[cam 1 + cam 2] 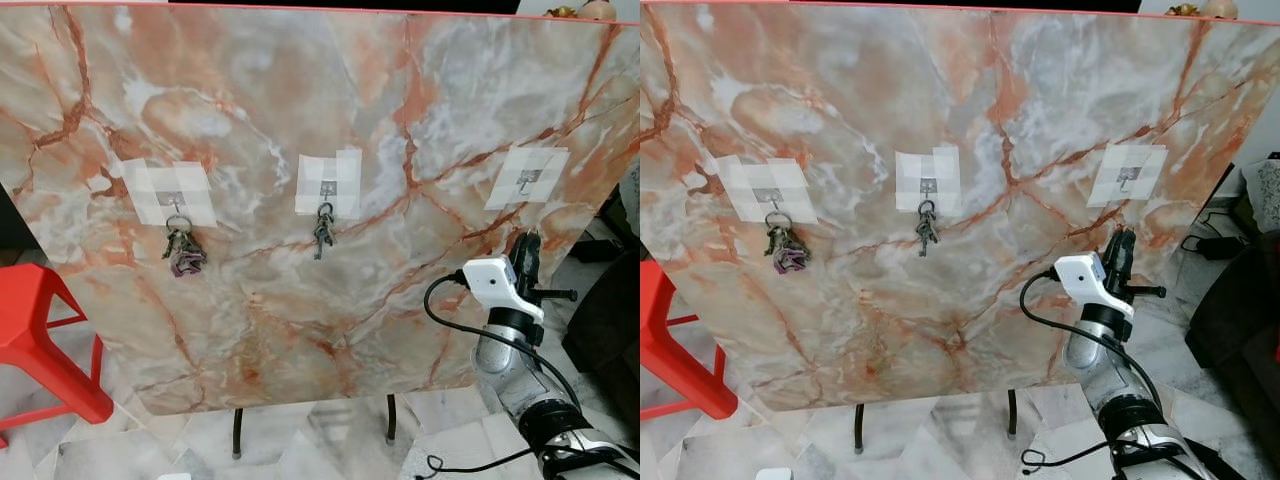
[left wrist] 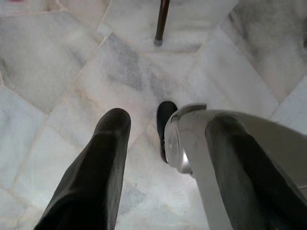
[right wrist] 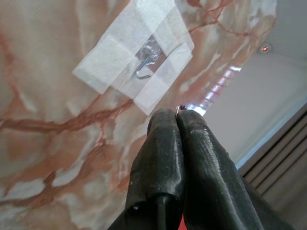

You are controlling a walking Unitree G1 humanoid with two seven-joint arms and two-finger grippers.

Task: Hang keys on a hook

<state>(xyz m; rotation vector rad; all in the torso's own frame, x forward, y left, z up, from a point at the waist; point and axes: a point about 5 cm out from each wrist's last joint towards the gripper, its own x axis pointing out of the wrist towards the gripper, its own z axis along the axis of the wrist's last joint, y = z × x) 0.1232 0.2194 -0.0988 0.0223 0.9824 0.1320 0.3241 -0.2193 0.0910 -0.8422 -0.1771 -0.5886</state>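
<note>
A marble board (image 1: 300,150) stands upright with three taped hooks. One bunch of keys (image 1: 183,250) hangs on the left hook, another bunch (image 1: 323,232) on the middle hook. The right hook (image 1: 527,180) is bare. My right gripper (image 1: 527,243) points up just below that hook, a short way off it. In the right wrist view its fingers (image 3: 165,143) are pressed together, with a small metal key ring (image 3: 180,108) peeking out at the tips under the hook (image 3: 146,64). My left gripper (image 2: 168,122) hangs open over the floor.
A red plastic stool (image 1: 40,340) stands at the board's lower left. The board rests on thin dark legs (image 1: 237,432) over a marble tile floor. Dark furniture (image 1: 610,330) and a cable lie to the right of my right arm.
</note>
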